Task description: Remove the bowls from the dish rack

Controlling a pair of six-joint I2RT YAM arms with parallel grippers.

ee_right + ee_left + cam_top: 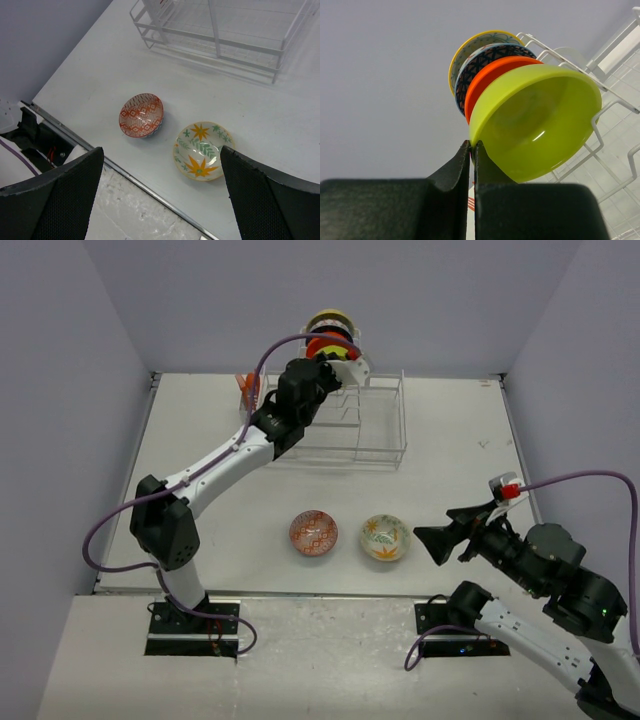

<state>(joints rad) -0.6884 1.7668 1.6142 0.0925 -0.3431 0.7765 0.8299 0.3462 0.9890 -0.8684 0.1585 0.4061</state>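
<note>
Four bowls stand on edge in the white dish rack (616, 101): lime green (540, 120), plain orange (492, 75), blue patterned (479, 62) and a yellow-rimmed white one (470, 46). My left gripper (472, 145) is shut on the lime green bowl's rim, pinching its lower left edge. From above, that gripper (325, 362) is at the rack's (382, 428) back edge, at the bowl row (330, 328). On the table lie a red-white patterned bowl (141, 115) and an orange-leaf bowl (203, 150). My right gripper (161, 152) hovers open above them, holding nothing.
Orange utensils (247, 388) stick up from the cup at the rack's left end. The two unloaded bowls (313, 532) (385, 537) sit near the table's front edge, between the arm bases. Purple-grey walls close in the table on three sides.
</note>
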